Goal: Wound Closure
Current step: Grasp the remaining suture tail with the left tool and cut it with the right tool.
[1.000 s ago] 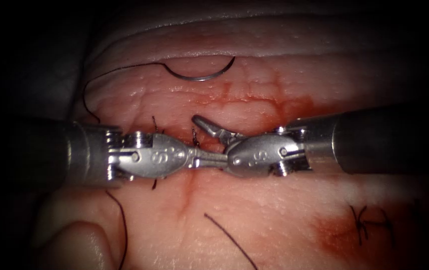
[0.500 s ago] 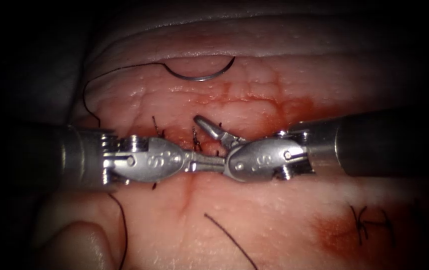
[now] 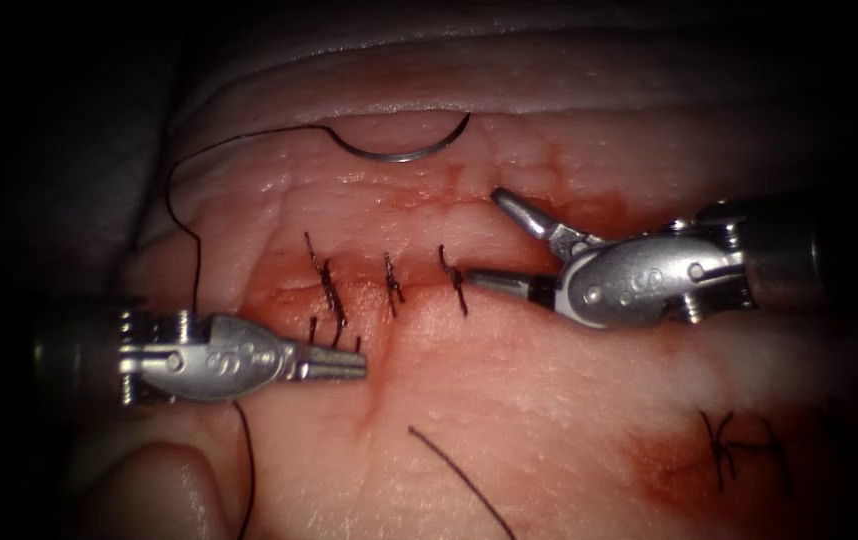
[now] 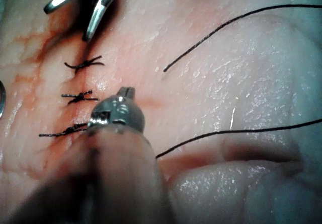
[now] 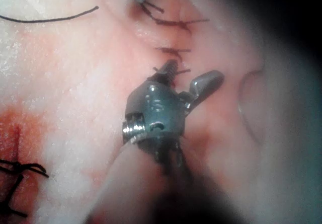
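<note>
Three dark stitches (image 3: 391, 288) cross the cut in the tissue (image 3: 549, 400). The curved needle (image 3: 399, 152) lies free on the tissue beyond the cut, held by neither tool. Its thread (image 3: 171, 195) runs left and down past the left tool. The left tool (image 3: 357, 364) rests just below the left stitch, jaws shut, with a short piece of dark thread between them. The right tool (image 3: 487, 238) hovers by the right stitch, jaws open and empty. The left wrist view has the shut tip (image 4: 126, 91) beside the stitches (image 4: 79, 97). The right wrist view has the open jaws (image 5: 193, 75) near a stitch (image 5: 173, 50).
A loose piece of thread (image 3: 459, 478) lies on the near tissue, and a long strand (image 3: 246, 460) runs down under the left tool. An older knotted stitch (image 3: 729, 450) sits in a red patch at the lower right. Red fluid (image 3: 589, 215) stains the tissue along the cut.
The two tools, tip to tip over the middle stitch before, have drawn apart: the left one back left and down, the right one right and up. All three stitches are now uncovered.
</note>
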Robot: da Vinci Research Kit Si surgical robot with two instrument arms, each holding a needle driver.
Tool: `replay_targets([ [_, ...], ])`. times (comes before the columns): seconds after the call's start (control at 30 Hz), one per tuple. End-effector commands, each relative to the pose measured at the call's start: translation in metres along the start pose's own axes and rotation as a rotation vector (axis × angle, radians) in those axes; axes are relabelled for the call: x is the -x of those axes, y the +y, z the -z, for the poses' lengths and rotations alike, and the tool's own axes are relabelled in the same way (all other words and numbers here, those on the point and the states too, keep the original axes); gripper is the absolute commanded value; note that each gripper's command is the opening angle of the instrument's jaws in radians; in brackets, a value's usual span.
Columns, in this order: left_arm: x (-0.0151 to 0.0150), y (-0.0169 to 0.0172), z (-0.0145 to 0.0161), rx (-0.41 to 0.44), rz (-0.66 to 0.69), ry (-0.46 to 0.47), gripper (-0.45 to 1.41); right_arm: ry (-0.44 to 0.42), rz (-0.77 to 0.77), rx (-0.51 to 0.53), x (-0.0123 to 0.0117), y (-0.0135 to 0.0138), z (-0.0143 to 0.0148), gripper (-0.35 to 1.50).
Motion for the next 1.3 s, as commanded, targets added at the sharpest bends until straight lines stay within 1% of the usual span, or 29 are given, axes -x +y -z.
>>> replay_targets([
  [0.03, 0.0008, 0.0001, -0.0008, -0.001, 0.004, -0.012, -0.45, 0.0, -0.002, 0.003, 0.0003, -0.0003, -0.0004, 1.08],
  [0.2, 0.0027, 0.0001, -0.0012, -0.001, 0.025, -0.062, -0.45, 0.0, 0.001, 0.006, 0.0003, -0.0007, -0.0006, 1.04],
  [0.3, 0.0038, 0.0002, -0.0018, 0.01, 0.068, -0.103, -0.45, 0.001, 0.001, 0.006, 0.0003, -0.0008, -0.0006, 1.01],
  [0.33, 0.0042, 0.0003, -0.0021, 0.014, 0.087, -0.118, -0.42, 0.001, 0.001, 0.006, 0.0003, -0.0008, -0.0006, 0.99],
  [0.37, 0.0045, 0.0003, -0.0023, 0.015, 0.102, -0.126, -0.27, 0.001, 0.001, 0.006, 0.0003, -0.0008, -0.0005, 0.99],
  [0.4, 0.0047, 0.0002, -0.0025, 0.019, 0.118, -0.128, -0.16, 0.001, 0.001, 0.006, 0.0003, -0.0008, -0.0005, 0.99],
  [0.47, 0.0051, 0.0001, -0.0028, 0.029, 0.151, -0.122, -0.01, 0.001, 0.001, 0.006, 0.0003, -0.0008, -0.0005, 0.99],
  [0.57, 0.0055, 0.0, -0.0027, 0.041, 0.183, -0.12, 0.1, 0.001, 0.001, 0.005, 0.0003, -0.0008, -0.0005, 0.98],
  [0.7, 0.0057, 0.0001, -0.0021, 0.051, 0.203, -0.128, 0.15, 0.001, 0.001, 0.005, 0.0002, -0.0008, -0.0005, 0.98],
  [0.87, 0.0038, 0.0, -0.0009, 0.06, 0.221, -0.123, 0.17, 0.002, 0.003, 0.006, 0.0003, -0.0009, -0.0005, 0.96],
  [1.0, 0.0019, -0.0001, 0.0002, 0.055, 0.23, -0.093, 0.17, -0.001, 0.004, 0.008, 0.0004, -0.001, -0.0005, 0.96],
  [1.17, -0.0005, -0.0011, 0.0022, 0.028, 0.202, -0.009, 0.19, -0.002, 0.004, 0.013, 0.0005, -0.001, -0.0005, 0.94],
  [1.23, -0.0011, -0.0017, 0.0029, 0.02, 0.202, 0.018, 0.24, -0.002, 0.005, 0.013, 0.0006, -0.001, -0.0005, 0.94],
  [1.3, -0.0016, -0.0026, 0.0036, -0.001, 0.211, 0.04, 0.36, -0.004, 0.005, 0.015, 0.0006, -0.001, -0.0005, 0.94],
])
